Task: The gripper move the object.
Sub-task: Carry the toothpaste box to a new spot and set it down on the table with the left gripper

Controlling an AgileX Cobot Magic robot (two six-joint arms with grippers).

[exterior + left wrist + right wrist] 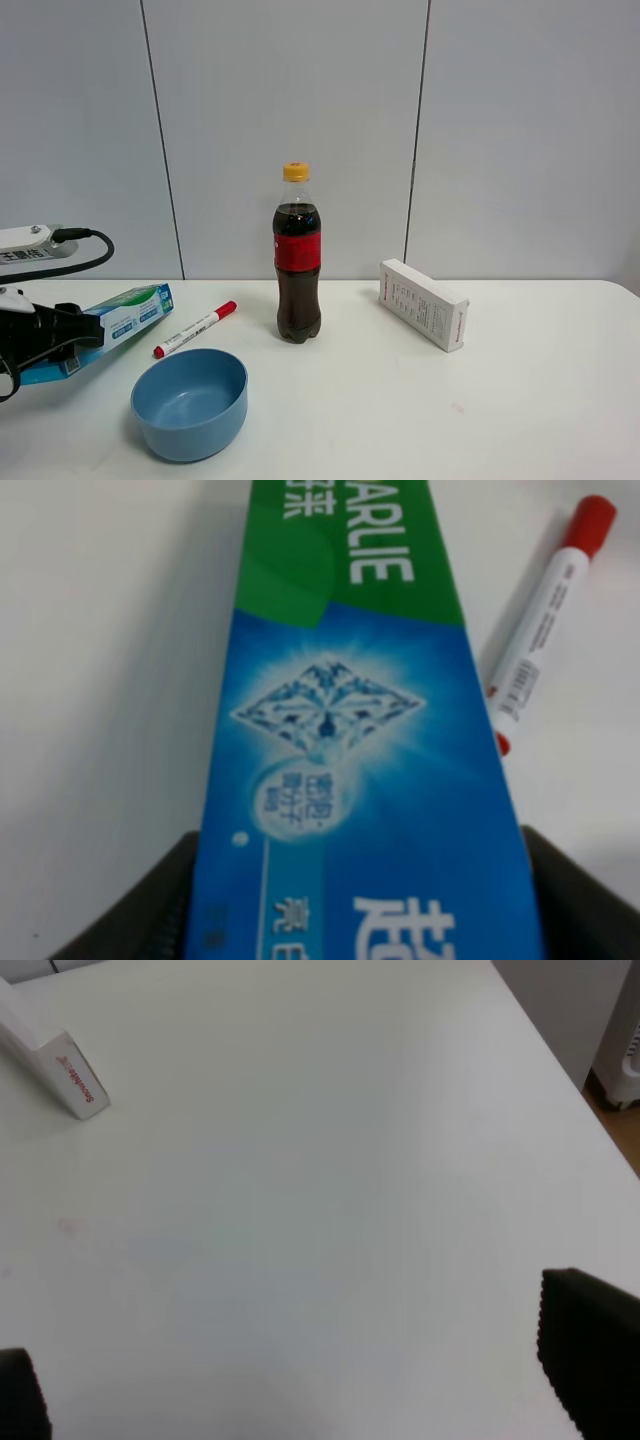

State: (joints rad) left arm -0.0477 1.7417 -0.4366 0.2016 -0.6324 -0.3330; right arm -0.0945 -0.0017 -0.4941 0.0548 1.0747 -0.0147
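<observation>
The blue and green DARLIE toothpaste carton [130,312] lies slanted at the far left of the white table [520,400]. My left gripper [50,335] is shut on its near end. In the left wrist view the carton [350,730] runs up the middle of the frame, and the black fingers [575,900] show at the bottom corners. I cannot tell whether the carton touches the table. My right gripper [300,1390] is open and empty over bare table; it is out of the exterior high view.
A red-capped white marker [195,329] lies just right of the carton and shows in the left wrist view [545,630]. A blue bowl [190,402] sits in front. A cola bottle [298,260] stands mid-table. A shorter white box [423,303] lies right of it, also in the right wrist view [60,1070].
</observation>
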